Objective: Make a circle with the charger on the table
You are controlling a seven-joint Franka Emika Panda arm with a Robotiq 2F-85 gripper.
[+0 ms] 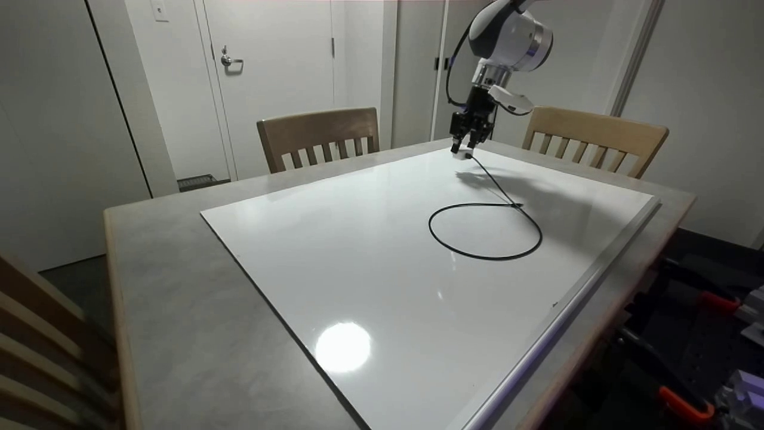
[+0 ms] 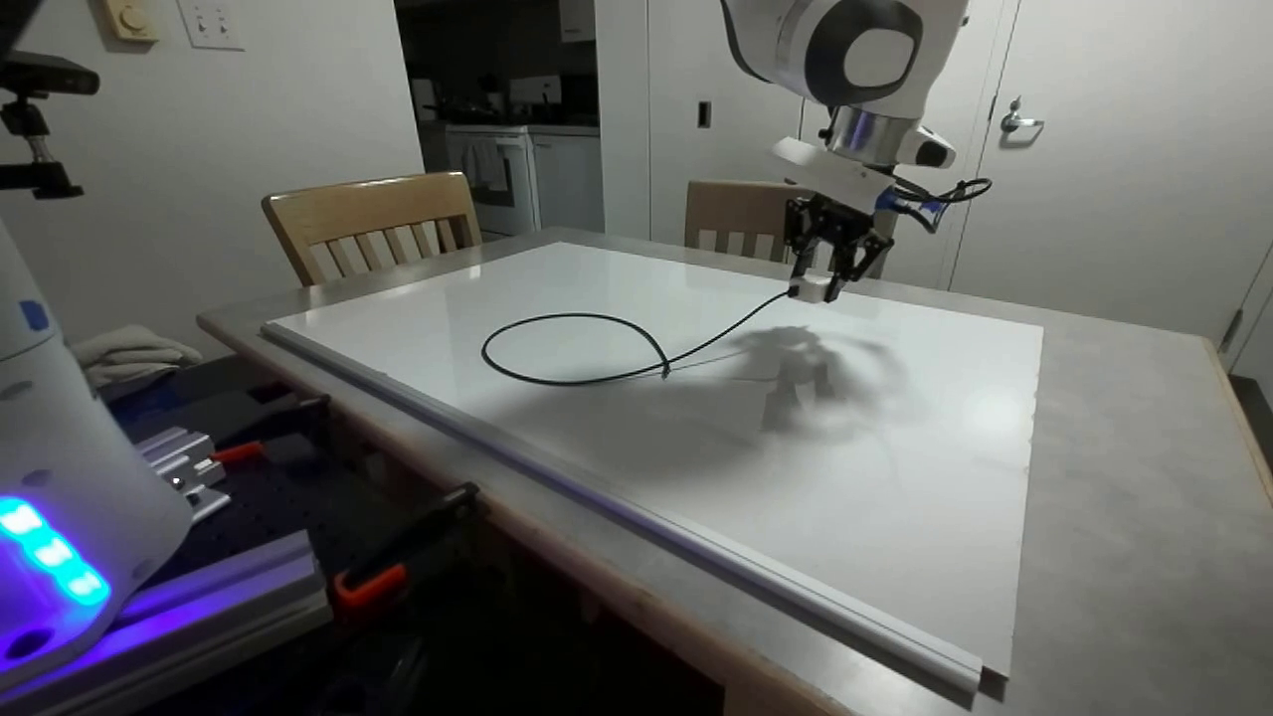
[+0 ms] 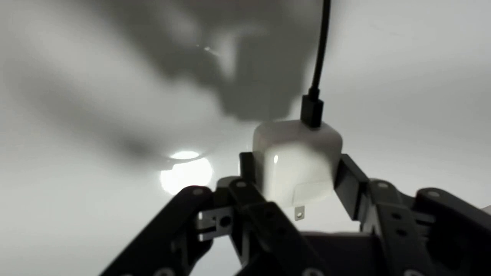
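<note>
Can see the charger (image 1: 490, 258) partly down on the table (image 1: 197, 334) and partly up in the air. Lies there as one round loop of black cable (image 2: 567, 383) on the shiny white panel (image 1: 358, 257), ending at a crossing with itself (over or under, cannot tell). From that crossing, slants up off the panel to a black plug (image 3: 312, 112) in a small white block (image 3: 297, 165), with a metal prong (image 3: 299, 213) at the side away from the cable. Is held by that block above the panel, pinched between the black fingers (image 3: 351, 188) of the gripper (image 2: 818, 286) (with jaws closed on it from both sides). Casts a blurred shadow (image 2: 786, 348) on the panel below. Higher up, the gripper joins onto the white arm (image 2: 878, 57). Along one edge of the panel, notice a long pale strip (image 2: 627, 504). Around the table, find slatted wooden chairs (image 1: 597, 126) in both exterior views and, beyond, a white door (image 1: 280, 71) with a lever handle (image 1: 230, 60). In an exterior view, can also see a blue-lit robot base (image 2: 85, 438) and clamps with orange handles (image 2: 381, 589).
</note>
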